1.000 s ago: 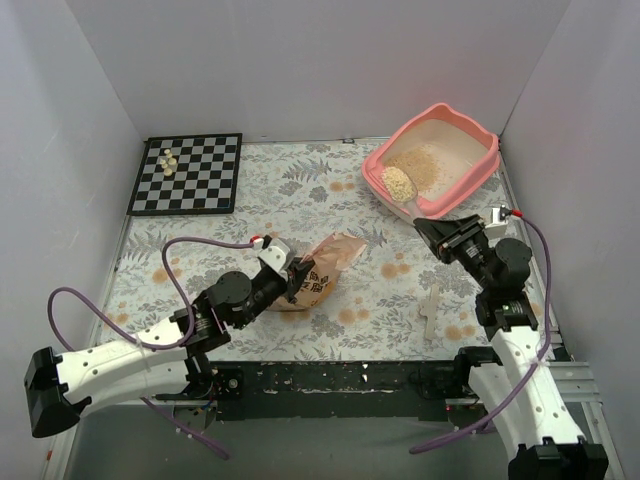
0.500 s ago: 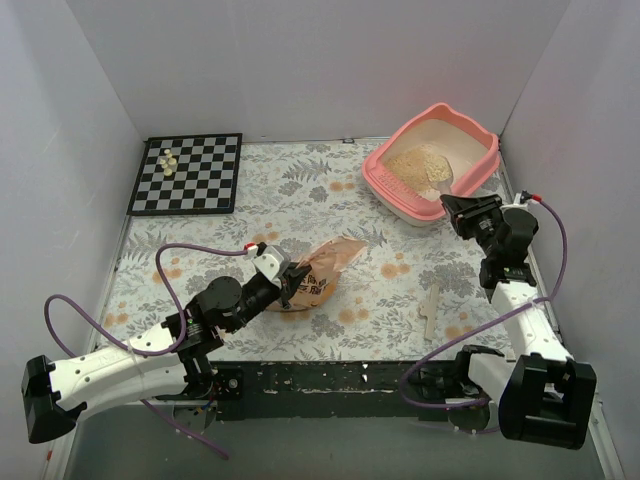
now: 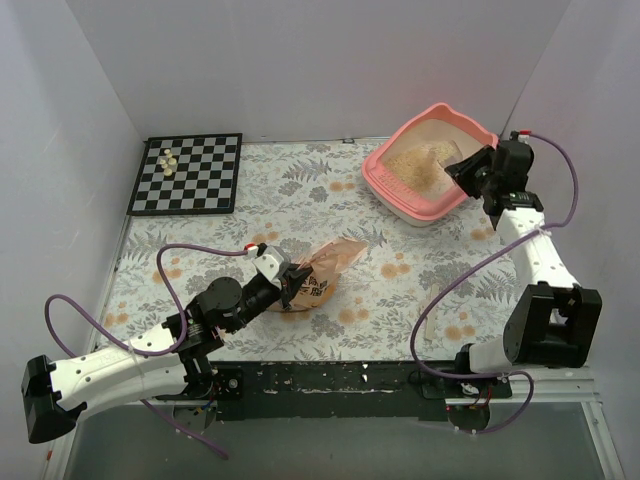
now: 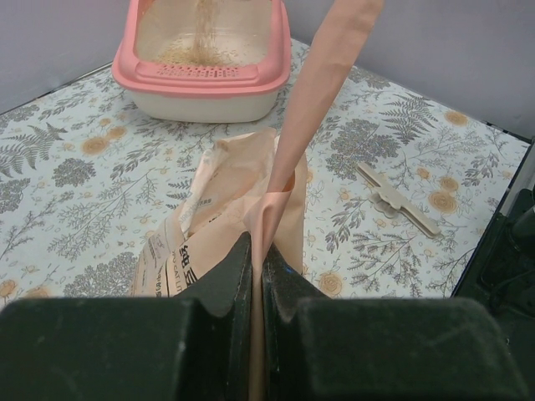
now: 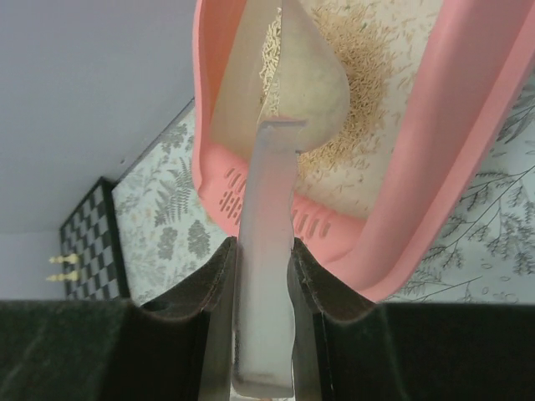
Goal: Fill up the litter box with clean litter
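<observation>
The pink litter box (image 3: 378, 182) stands at the back right, with a pile of beige clean litter (image 3: 415, 162) inside. My right gripper (image 3: 472, 172) is at the box's right rim, shut on the handle of a clear plastic scoop (image 5: 266, 242). The scoop's bowl is tilted over the box, with litter (image 5: 368, 75) clinging in it and spread below. In the left wrist view granules (image 4: 201, 29) are falling into the box (image 4: 209, 79). My left gripper (image 3: 290, 285) is shut on the edge of the orange-peach bag (image 3: 328, 262), which lies on the table (image 4: 221, 196).
A black-and-white chessboard (image 3: 187, 172) with a few pale pieces (image 3: 168, 160) lies at the back left. A flat beige stick (image 4: 399, 202) lies on the floral mat right of the bag. White walls close in on the left, back and right.
My right arm swung from in front of the box round to its right side. The scoop tipped, and its load went into the box. My left gripper and the bag barely moved.
</observation>
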`<state>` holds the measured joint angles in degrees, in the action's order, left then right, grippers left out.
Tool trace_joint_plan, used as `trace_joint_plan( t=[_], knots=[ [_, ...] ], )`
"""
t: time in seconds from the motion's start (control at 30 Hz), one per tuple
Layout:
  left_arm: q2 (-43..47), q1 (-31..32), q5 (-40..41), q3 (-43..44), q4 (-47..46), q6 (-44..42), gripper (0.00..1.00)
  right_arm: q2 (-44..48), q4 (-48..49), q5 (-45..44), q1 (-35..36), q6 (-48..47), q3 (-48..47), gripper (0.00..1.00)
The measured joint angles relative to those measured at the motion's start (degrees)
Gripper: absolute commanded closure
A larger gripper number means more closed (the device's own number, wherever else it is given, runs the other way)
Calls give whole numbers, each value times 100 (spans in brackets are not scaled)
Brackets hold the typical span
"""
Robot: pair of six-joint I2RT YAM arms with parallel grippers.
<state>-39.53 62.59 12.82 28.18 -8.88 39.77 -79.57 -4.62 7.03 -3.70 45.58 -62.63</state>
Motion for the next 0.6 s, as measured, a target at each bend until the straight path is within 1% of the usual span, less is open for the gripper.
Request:
trace_joint_plan(
  t=[0.23,0.37,0.5,0.6],
  knots=[
    [0,0,9,-2,-2,9,100,-693,-1646,-1217,734,-1099,-1399,99],
    [28,0,9,-46,-52,11,100,-1294,-2361,-1945,1156,-1803,-2170,99],
    [26,0,13,-46,-50,11,100,-1864,-2857,-2927,1609,-2590,-2835,99],
    [26,0,28,-46,-50,-11,100,-2063,-3073,-3633,1945,-3099,-2986,99]
  ],
)
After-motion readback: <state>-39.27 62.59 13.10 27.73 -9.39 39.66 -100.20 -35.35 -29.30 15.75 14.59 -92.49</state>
